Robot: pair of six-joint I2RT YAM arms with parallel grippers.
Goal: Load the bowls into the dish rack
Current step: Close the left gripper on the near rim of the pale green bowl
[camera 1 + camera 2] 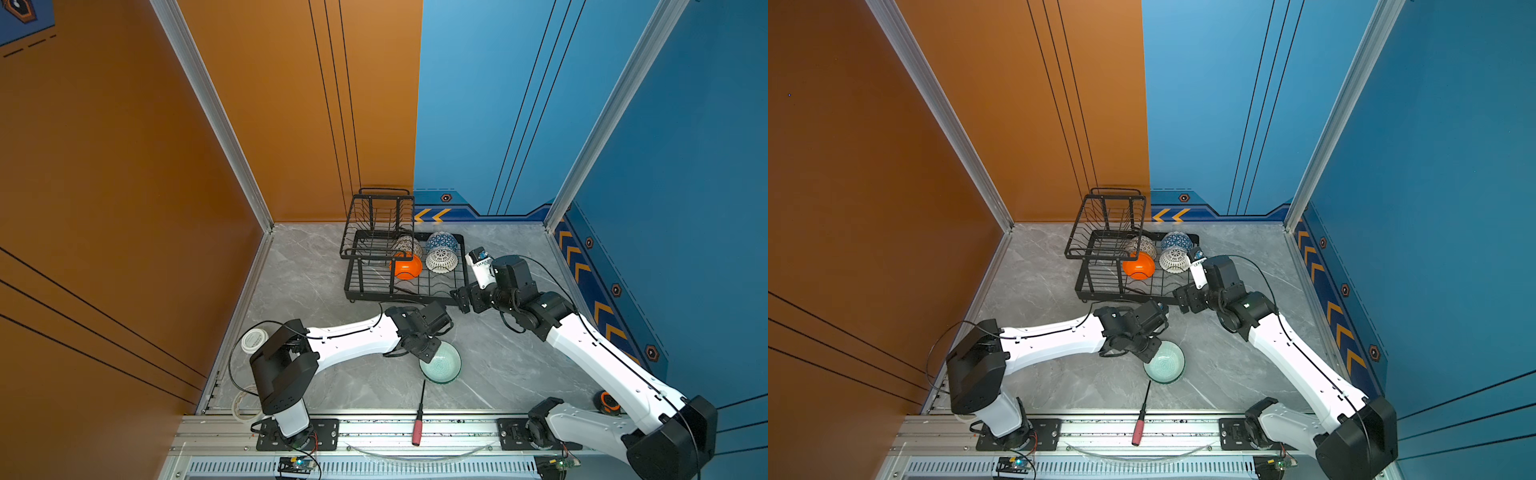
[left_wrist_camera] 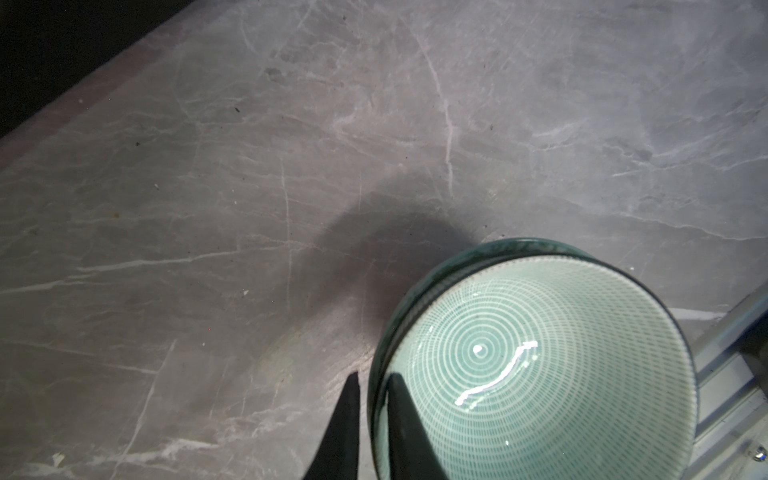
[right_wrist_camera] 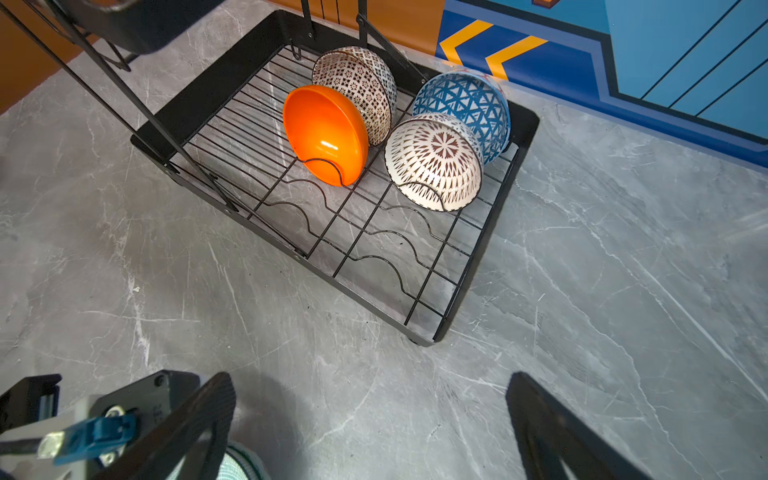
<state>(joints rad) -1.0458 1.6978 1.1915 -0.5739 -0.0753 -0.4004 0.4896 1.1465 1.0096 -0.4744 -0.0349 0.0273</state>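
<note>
A pale mint green bowl (image 1: pixel 442 368) (image 2: pixel 540 365) stands upright on the grey table in front of the dish rack (image 1: pixel 415 293) (image 3: pixel 469 282). A darker green rim hugs its outside. My left gripper (image 1: pixel 432 353) (image 2: pixel 375 376) is part open around its rim, one finger inside and one outside. In the rack's low tray the orange bowl (image 3: pixel 326 133), cream dotted bowl (image 3: pixel 357 83), blue-white bowl (image 3: pixel 465 104) and white lattice bowl (image 3: pixel 434 162) stand on edge. My right gripper (image 1: pixel 461 299) (image 3: pixel 370 378) hangs open and holds nothing just off the rack's near right corner.
The rack's raised upper basket (image 1: pixel 380 220) stands at its left back. A red-handled screwdriver (image 1: pixel 419 415) lies across the table's front edge and rail. A white lidded cup (image 1: pixel 254 340) and a tape roll (image 1: pixel 245 405) sit at the front left.
</note>
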